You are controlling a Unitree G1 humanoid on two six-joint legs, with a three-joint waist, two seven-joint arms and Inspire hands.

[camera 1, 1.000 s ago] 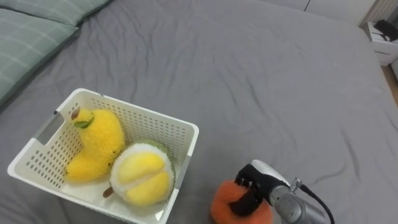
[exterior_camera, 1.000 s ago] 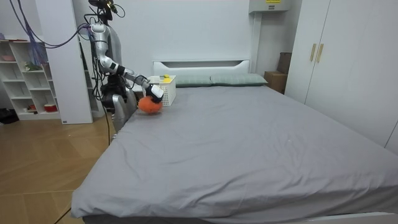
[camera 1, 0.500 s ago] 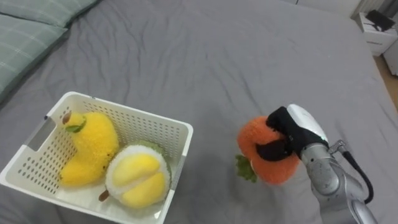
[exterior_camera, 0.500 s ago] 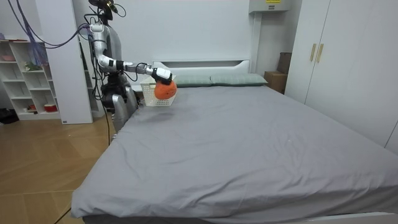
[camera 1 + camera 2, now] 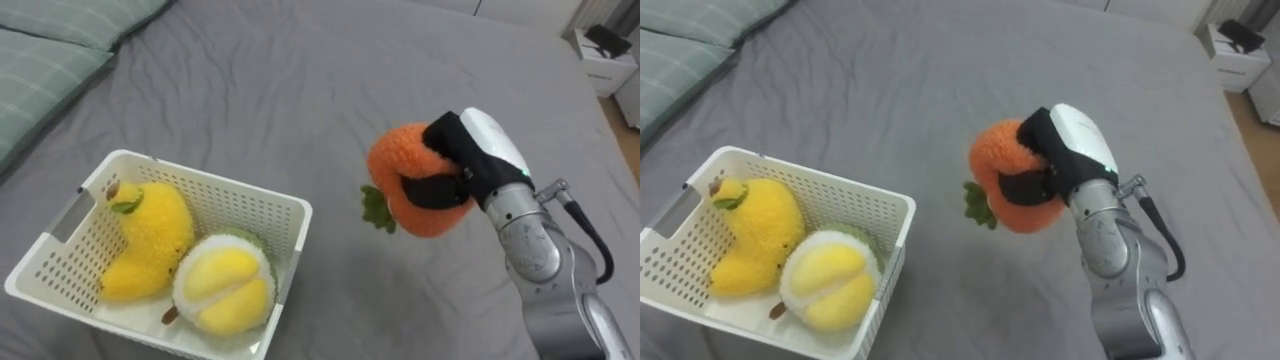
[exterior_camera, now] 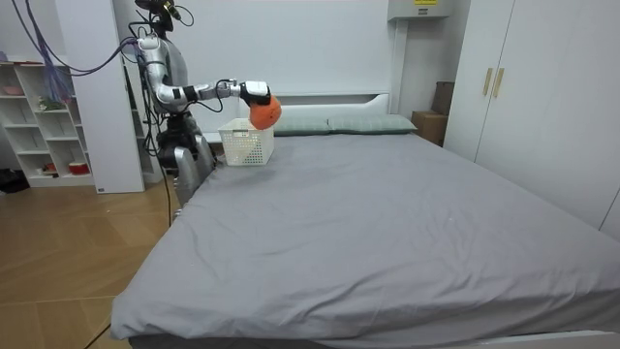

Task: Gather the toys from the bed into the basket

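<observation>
Soft, even indoor light fills the room, bright on the white walls and the grey bed point(image 5: 300, 70). Shadows are faint: a dim band beside the basket's point(image 5: 297, 235) right wall, a pale patch on the sheet under the toy point(image 5: 410, 195), and thin lines along the folds. The right hand's point(image 5: 485, 150) white back carries a mild sheen, as does the floor point(image 6: 58, 262).

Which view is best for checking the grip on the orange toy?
Left eye view: the orange toy is close, its green leaves visible, with the right robot hand curled round it. The right eye view shows much the same. In the room view it is a small orange blob held above the bed.
</observation>
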